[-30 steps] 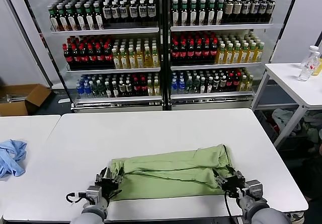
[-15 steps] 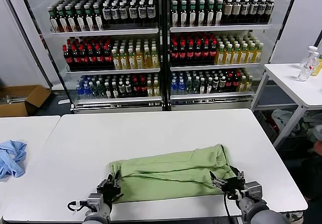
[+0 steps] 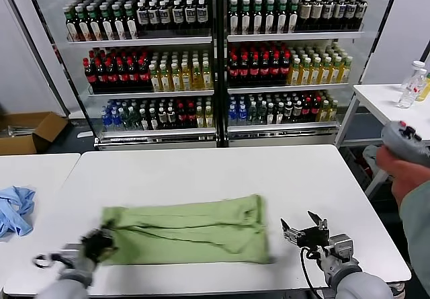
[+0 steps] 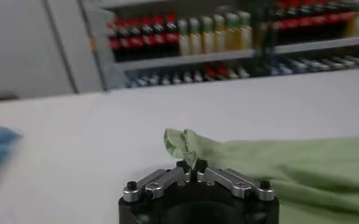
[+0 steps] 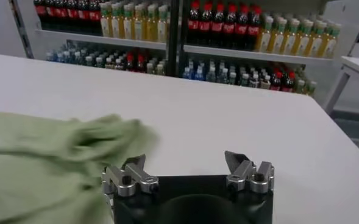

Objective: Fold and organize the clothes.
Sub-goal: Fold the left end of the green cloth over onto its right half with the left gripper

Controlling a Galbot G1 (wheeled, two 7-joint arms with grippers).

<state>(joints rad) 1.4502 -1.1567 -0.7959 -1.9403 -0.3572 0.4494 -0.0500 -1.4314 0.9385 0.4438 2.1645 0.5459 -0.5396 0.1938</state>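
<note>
The sage-green T-shirt (image 3: 188, 230) lies folded into a long band on the white table (image 3: 201, 171), its print hidden. My left gripper (image 3: 99, 244) is shut on the shirt's left end; in the left wrist view the left gripper (image 4: 191, 168) pinches a fold of the cloth (image 4: 188, 146). My right gripper (image 3: 300, 229) is open and empty, just right of the shirt's right end. In the right wrist view the right gripper (image 5: 185, 163) has its jaws wide apart, with the shirt (image 5: 51, 158) beside it.
A light blue cloth (image 3: 15, 208) lies on the neighbouring table at the left. Drink coolers (image 3: 215, 57) stand behind. A side table with a bottle (image 3: 411, 85) is at the right. A person's hand with a controller (image 3: 403, 144) shows at the right edge.
The right gripper has let go of the shirt's right end and opened. The left gripper has pulled the shirt to the left across the table.
</note>
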